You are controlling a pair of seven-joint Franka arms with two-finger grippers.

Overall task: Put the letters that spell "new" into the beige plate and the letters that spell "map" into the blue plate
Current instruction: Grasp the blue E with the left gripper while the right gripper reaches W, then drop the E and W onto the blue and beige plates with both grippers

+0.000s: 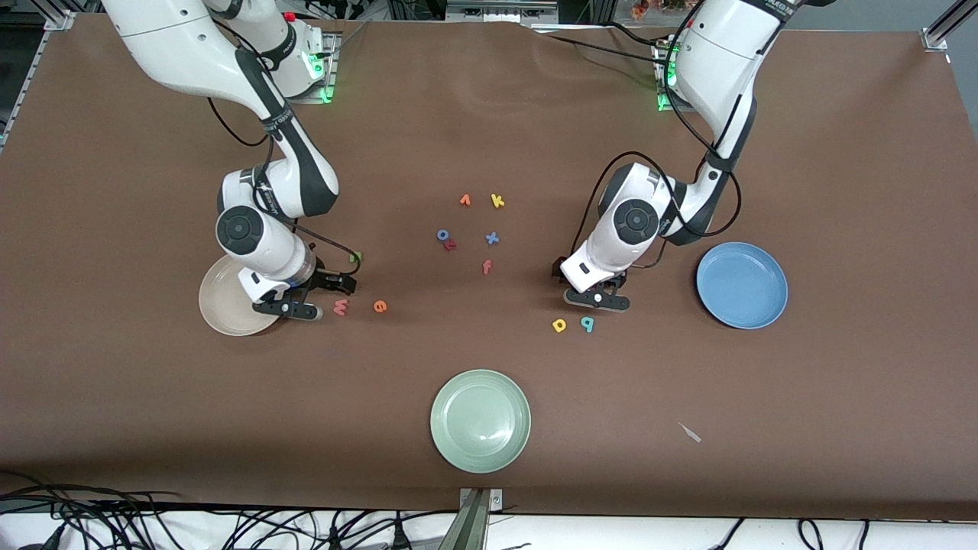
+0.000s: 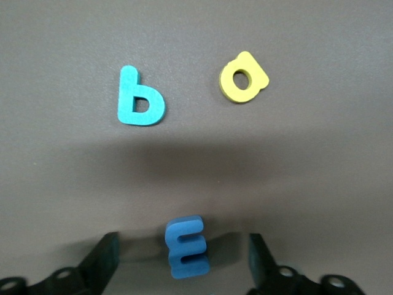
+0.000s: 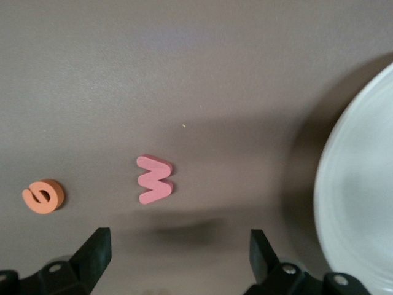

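Observation:
My left gripper (image 1: 598, 299) is low over the table, toward the left arm's end. It is open, and the blue m (image 2: 187, 247) lies between its fingers (image 2: 105, 260) with a gap on each side. The yellow a (image 1: 559, 325) and teal p (image 1: 587, 323) lie just nearer the front camera. The blue plate (image 1: 741, 286) sits beside them. My right gripper (image 1: 317, 296) is open with nothing between its fingers, beside the beige plate (image 1: 218, 305). The pink w (image 1: 340, 307) and orange e (image 1: 380, 306) lie next to it, and the green n (image 1: 355, 257) lies a little farther back.
Mid-table is a loose cluster: an orange letter (image 1: 464, 200), yellow k (image 1: 497, 201), blue o (image 1: 442, 235), a red letter (image 1: 450, 245), blue x (image 1: 492, 238) and orange f (image 1: 487, 266). A pale green plate (image 1: 480, 420) sits near the front edge.

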